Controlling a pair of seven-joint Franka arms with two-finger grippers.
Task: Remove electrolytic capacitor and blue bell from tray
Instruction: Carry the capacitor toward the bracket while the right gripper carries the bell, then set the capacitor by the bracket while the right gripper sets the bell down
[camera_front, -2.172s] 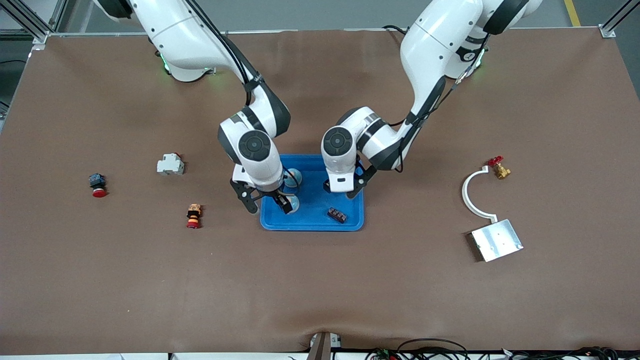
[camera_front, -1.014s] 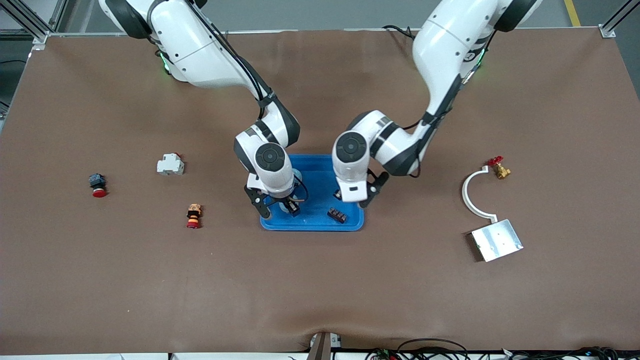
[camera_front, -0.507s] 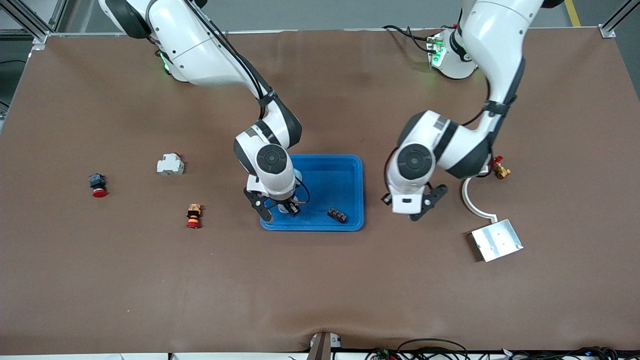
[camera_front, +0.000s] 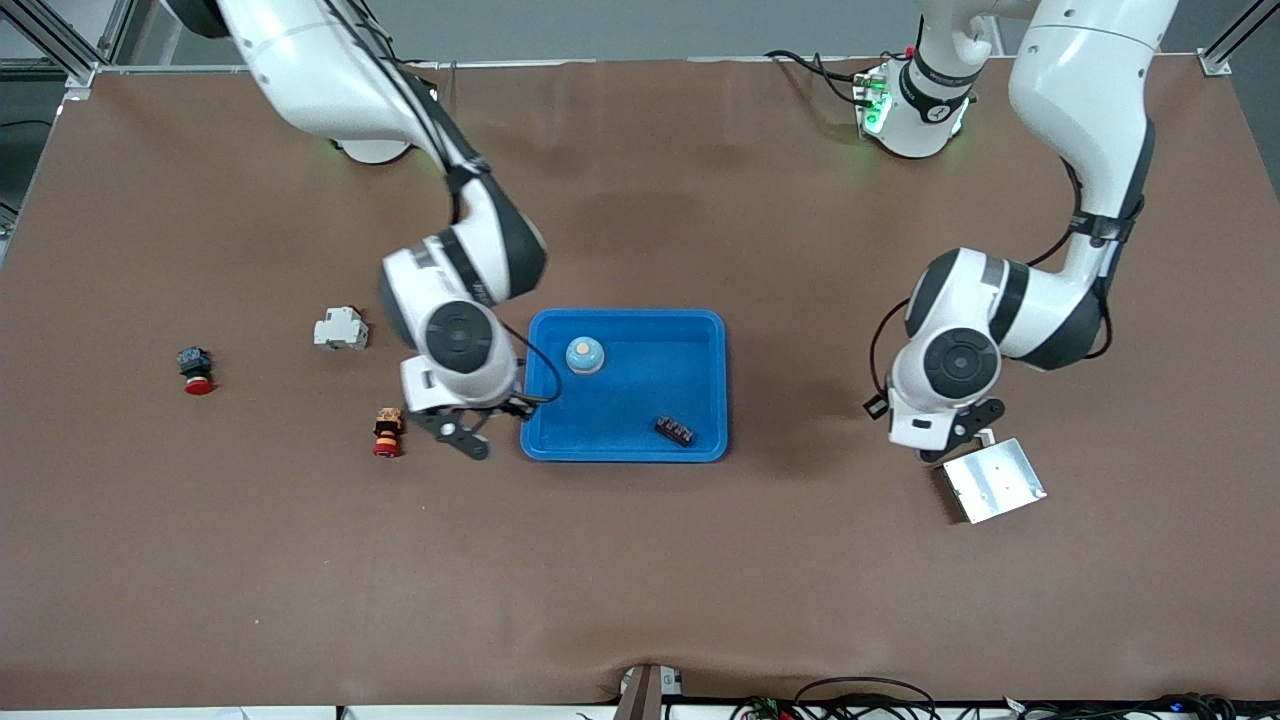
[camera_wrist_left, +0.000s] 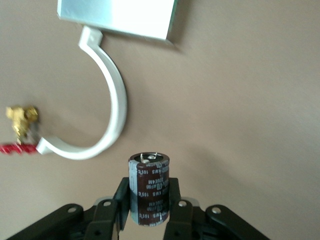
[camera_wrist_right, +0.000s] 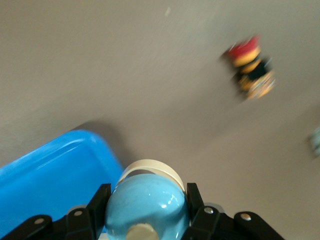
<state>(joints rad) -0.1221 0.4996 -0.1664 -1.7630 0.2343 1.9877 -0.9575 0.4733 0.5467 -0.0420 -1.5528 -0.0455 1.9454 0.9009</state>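
Quick update: both arms have pulled out of the tray (camera_front: 650, 385) in the last sec or so, and neither comes out empty.

The left claw (camera_wrist_left: 149, 202) is pinching the electrolytic capacitor (camera_wrist_left: 149, 180) upright by its lower body. It's now over bare tabletop toward the left arm's end, right by the silver plate (camera_front: 995, 480) and the white curved bracket (camera_wrist_left: 112, 105). A sec ago it was over the tray w/ the cap, so that one's basically out and prob just needs setting down.

The right claw (camera_wrist_right: 145, 202) is clamped on a blue bell (camera_wrist_right: 147, 210) and has swung off the tray's edge toward the right arm's end. It hangs over the tabletop between the tray rim and the red/yellow push button (camera_front: 386, 432).

Btw there were 2 bells in the tray before. The one nearer the front cam is gone, while the other bell (camera_front: 584, 355) is sitting in the tray, along w/ a small black terminal block (camera_front: 675, 432).

Imo both target items are clear of the tray and only the drops are left. Watch that the cap doesn't tip when it's let go, since it's tall and narrow.
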